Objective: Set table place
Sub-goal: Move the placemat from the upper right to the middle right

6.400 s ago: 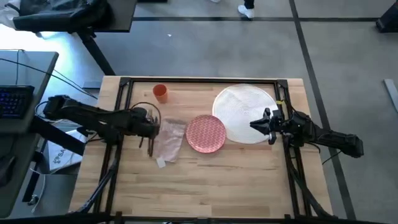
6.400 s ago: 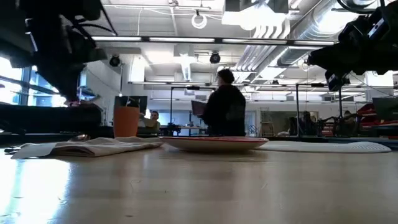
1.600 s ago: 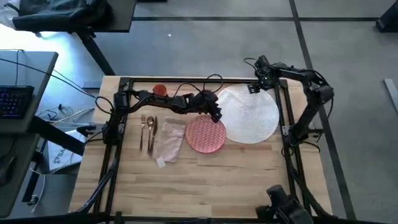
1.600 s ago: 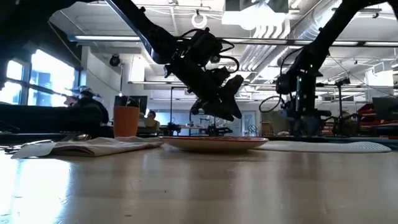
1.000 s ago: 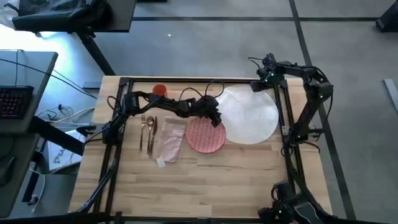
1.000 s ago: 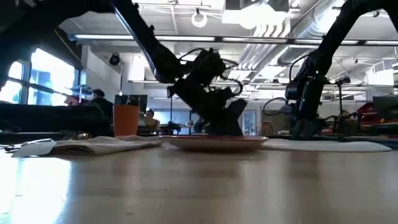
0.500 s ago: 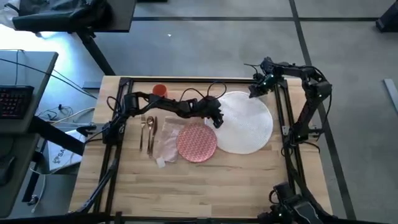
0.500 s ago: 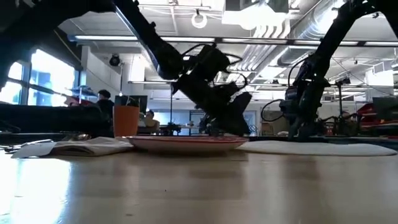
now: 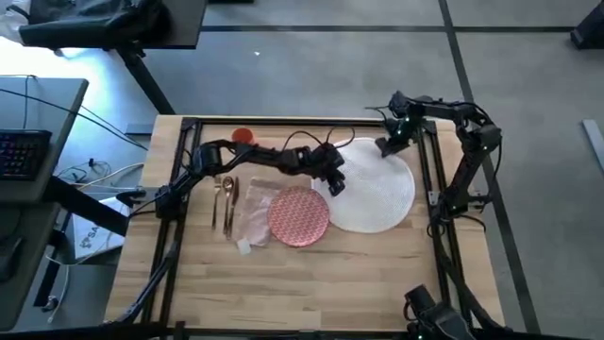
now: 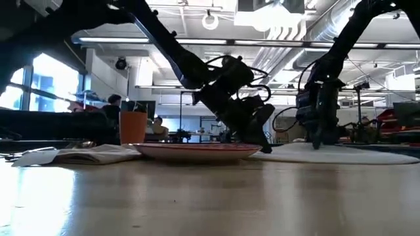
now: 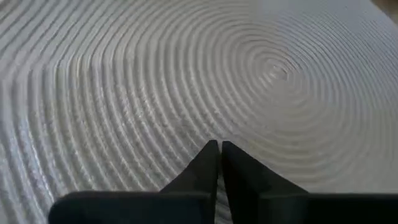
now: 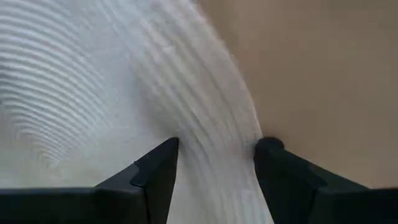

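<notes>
Left claw (image 9: 336, 184) low over near-left edge of white plate (image 9: 373, 189), just past red plate (image 9: 298, 215) — fingers (image 11: 208, 168) pressed together, nothing between them, tips over plate's ridged rings. Right claw (image 9: 386, 144) at white plate's far rim, fingers (image 12: 155, 171) spread, rim lying between them. Red plate on surface (image 9: 311, 283), its right edge at white plate, its left edge over pink napkin (image 9: 253, 213). Copper cutlery (image 9: 224, 195) left of napkin. Orange cup (image 9: 243, 137) at far-left corner.
</notes>
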Motion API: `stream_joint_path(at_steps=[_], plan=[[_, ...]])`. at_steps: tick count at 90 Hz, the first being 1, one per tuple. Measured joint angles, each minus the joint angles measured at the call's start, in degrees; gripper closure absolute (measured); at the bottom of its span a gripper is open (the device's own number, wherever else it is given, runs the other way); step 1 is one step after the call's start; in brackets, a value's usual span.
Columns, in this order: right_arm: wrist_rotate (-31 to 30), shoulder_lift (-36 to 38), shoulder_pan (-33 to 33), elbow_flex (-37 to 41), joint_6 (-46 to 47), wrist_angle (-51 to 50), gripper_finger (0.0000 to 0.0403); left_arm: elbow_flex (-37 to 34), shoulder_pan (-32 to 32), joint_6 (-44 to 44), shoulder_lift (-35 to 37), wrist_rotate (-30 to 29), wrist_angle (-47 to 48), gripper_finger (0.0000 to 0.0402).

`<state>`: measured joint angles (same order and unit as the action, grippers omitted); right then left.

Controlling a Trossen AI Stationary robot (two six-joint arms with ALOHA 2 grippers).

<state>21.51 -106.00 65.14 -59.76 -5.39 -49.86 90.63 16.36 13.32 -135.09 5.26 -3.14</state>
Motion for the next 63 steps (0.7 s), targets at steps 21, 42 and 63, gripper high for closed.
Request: stream_joint_path(at_steps=[21, 42, 63], plan=[[6.68, -0.25, -1.4, 0.32, -1.94, 0.59, 0.0214, 0.77, 0.02, -0.44, -0.55, -1.47, 0.5, 0.0401], [8.99, -0.33, -1.4, -3.03, -6.6, -9.04, 0.0214, 0.74, 0.02, -0.98, -0.61, -1.29, 0.79, 0.0401], [9.02, -0.3, -1.8, -10.05, -6.86, -17.48, 0.0214, 0.7, 0.0, -0.96, -0.63, -1.47, 0.9, 0.0401]])
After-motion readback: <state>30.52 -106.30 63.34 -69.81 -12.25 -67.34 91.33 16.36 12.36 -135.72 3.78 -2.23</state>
